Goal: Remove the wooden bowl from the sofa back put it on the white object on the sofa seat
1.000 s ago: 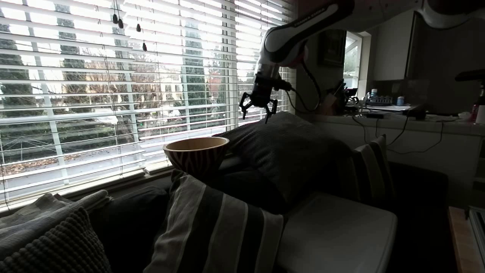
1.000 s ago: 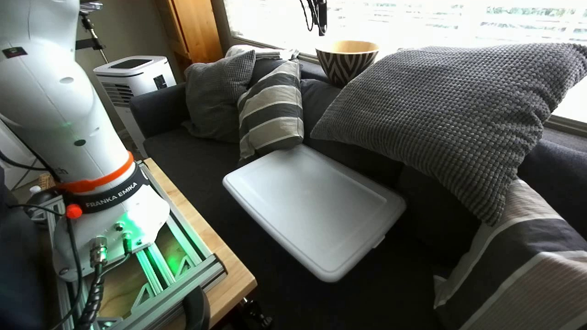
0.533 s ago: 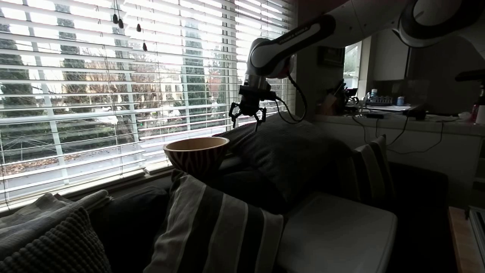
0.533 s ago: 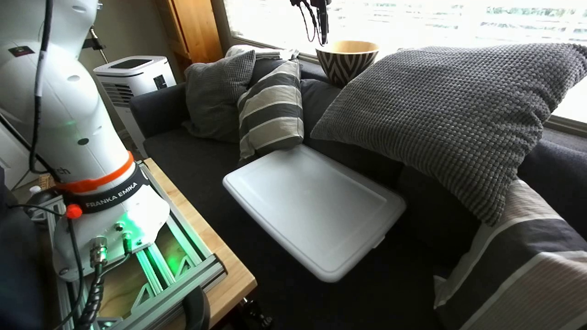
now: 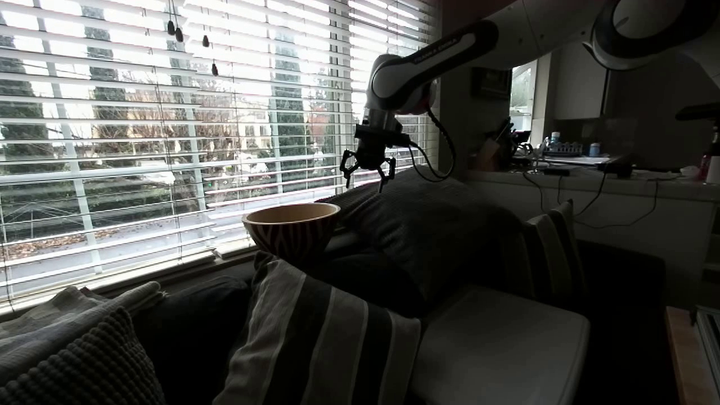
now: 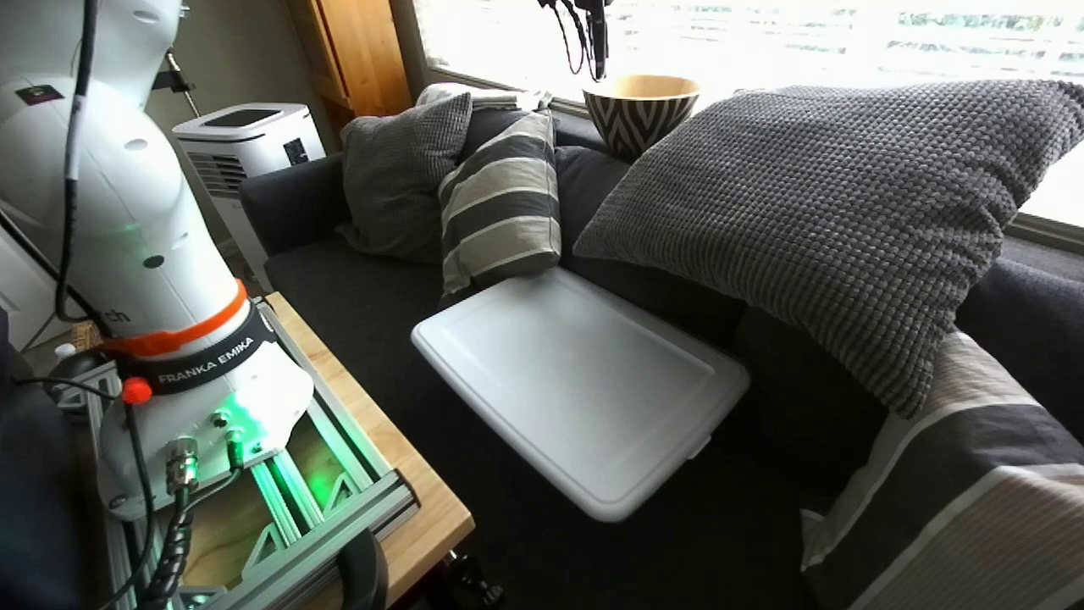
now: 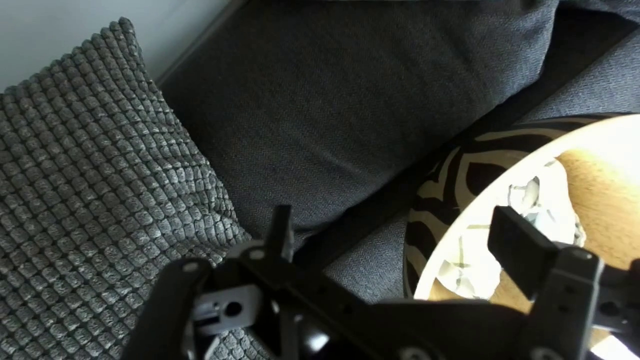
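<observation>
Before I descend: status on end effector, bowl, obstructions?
End effector open, empty. Wooden bowl upright on sofa back, ungrasped, white item inside. Big grey pillow close by, may crowd descent.

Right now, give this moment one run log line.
wooden bowl: upright on sofa back | gripper: open, above bowl level, holding nothing | white object: on sofa seat | transfer: not yet done

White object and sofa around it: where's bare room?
Free: across the white object, bordered by a striped pillow, and the sofa seat between object and wooden stand. Crowded: the sofa back, wooden bowl near large grey pillow.
</observation>
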